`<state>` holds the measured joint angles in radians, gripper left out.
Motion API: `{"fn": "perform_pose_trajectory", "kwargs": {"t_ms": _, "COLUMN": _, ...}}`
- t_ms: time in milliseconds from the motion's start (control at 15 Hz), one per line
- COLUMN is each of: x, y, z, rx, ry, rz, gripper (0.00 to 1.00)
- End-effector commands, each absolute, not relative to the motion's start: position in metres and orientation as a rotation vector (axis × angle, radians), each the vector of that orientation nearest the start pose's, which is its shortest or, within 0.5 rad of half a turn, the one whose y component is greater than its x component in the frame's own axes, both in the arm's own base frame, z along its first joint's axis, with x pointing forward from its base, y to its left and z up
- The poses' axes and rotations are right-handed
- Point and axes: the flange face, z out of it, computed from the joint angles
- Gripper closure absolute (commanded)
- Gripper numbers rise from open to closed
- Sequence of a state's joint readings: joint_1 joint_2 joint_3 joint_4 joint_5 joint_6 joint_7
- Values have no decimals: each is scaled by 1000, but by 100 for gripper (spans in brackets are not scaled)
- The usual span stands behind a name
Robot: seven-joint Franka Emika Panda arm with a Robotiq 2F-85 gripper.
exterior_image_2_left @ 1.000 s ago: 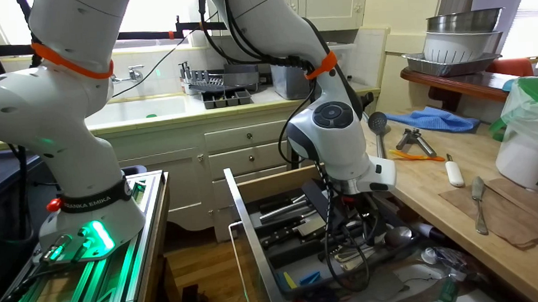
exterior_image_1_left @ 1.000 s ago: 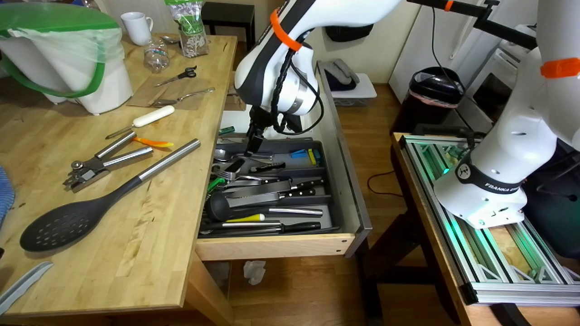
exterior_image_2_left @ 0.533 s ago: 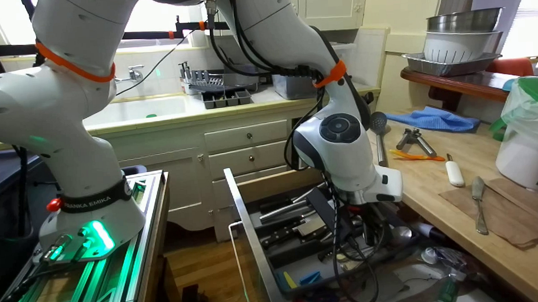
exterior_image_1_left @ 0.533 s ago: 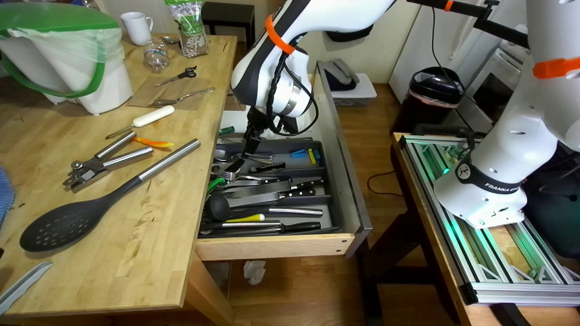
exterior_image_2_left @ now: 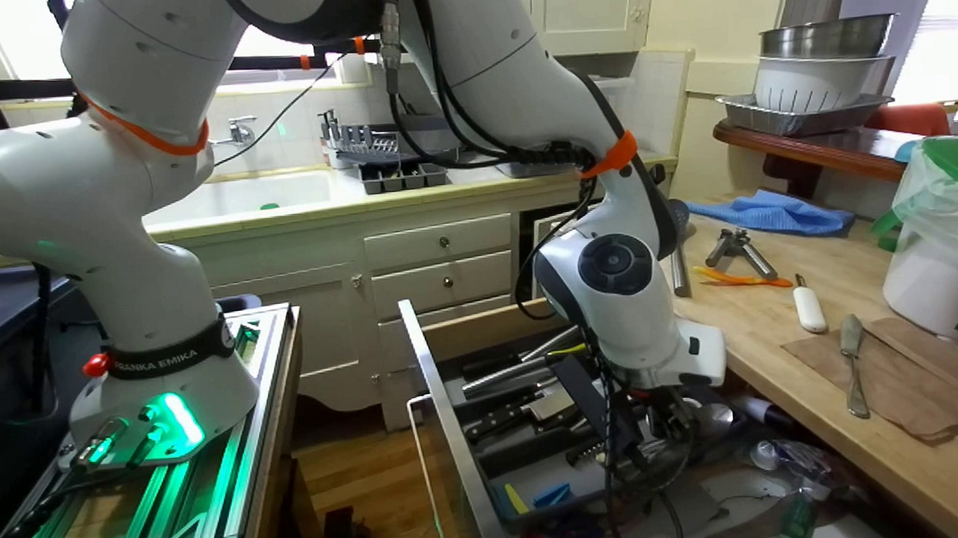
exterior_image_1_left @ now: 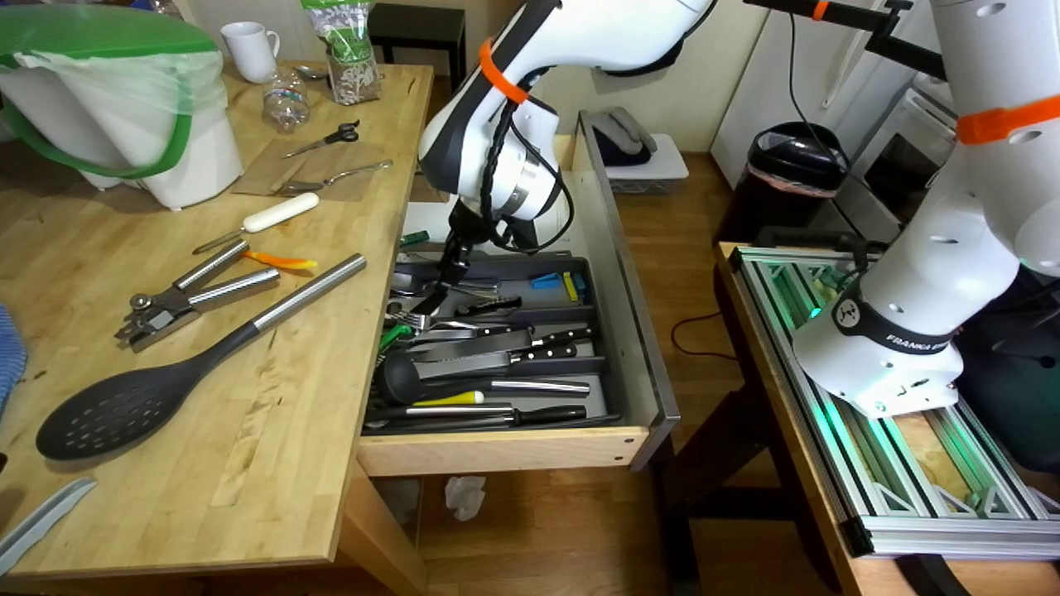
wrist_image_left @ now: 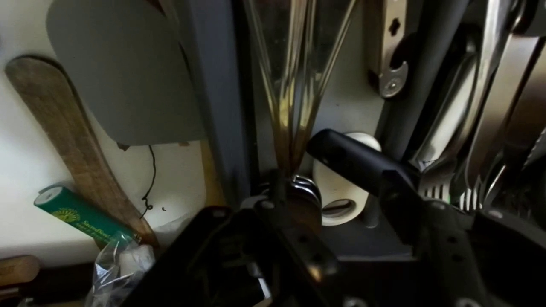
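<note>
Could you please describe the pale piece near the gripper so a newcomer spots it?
Find the open drawer, then its grey tray under the gripper. In the wrist view, the pale piece shows partly hidden by a black handle. Its oval hole distinguishes it from the shiny strips nearby.

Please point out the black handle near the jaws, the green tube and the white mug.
Black handle (wrist_image_left: 357, 160): wrist view, middle of its visible length.
Green tube (wrist_image_left: 84, 216): wrist view, on its printed side.
White mug (exterior_image_1_left: 249, 55): in an exterior view, on its outer wall.
</note>
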<state>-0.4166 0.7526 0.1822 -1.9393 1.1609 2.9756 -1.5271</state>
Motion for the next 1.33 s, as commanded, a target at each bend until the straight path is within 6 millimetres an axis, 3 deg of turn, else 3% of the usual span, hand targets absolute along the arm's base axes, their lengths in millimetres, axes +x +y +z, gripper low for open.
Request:
{"fn": "perform_pose_trajectory", "kwargs": {"t_ms": 0, "x": 565, "y": -206, "z": 80, "rx": -2902, "ry": -151, "rz": -698, "gripper": 39}}
{"fn": "perform_pose_trajectory", "kwargs": {"t_ms": 267, "x": 564, "y": -210, "z": 70, "rx": -2909, "ry": -157, "rz": -696, "gripper": 41}}
{"fn": "perform_pose_trajectory", "kwargs": {"t_ms": 533, "x": 566, "y": -212, "z": 66, "rx": -2911, "ry": -162, "rz": -706, "gripper": 54}}
{"fn": "perform_pose_trajectory", "kwargs": {"t_ms": 800, "x": 567, "y": -212, "z": 67, "rx": -2911, "ry": -175, "rz": -715, "gripper": 57}}
{"fn": "perform_pose_trajectory", "kwargs": {"t_ms": 1000, "x": 566, "y": -212, "z": 69, "rx": -2913, "ry": -178, "rz": -718, "gripper": 69}}
{"fn": "perform_pose_trajectory", "kwargs": {"t_ms": 1133, "x": 565, "y": -213, "z": 70, "rx": -2915, "ry": -179, "rz": -715, "gripper": 70}}
{"fn": "perform_pose_trajectory", "kwargs": {"t_ms": 1200, "x": 564, "y": -213, "z": 70, "rx": -2915, "ry": -176, "rz": -713, "gripper": 76}}
{"fn": "perform_pose_trajectory", "kwargs": {"t_ms": 1267, "x": 564, "y": -213, "z": 71, "rx": -2913, "ry": -175, "rz": -710, "gripper": 74}}
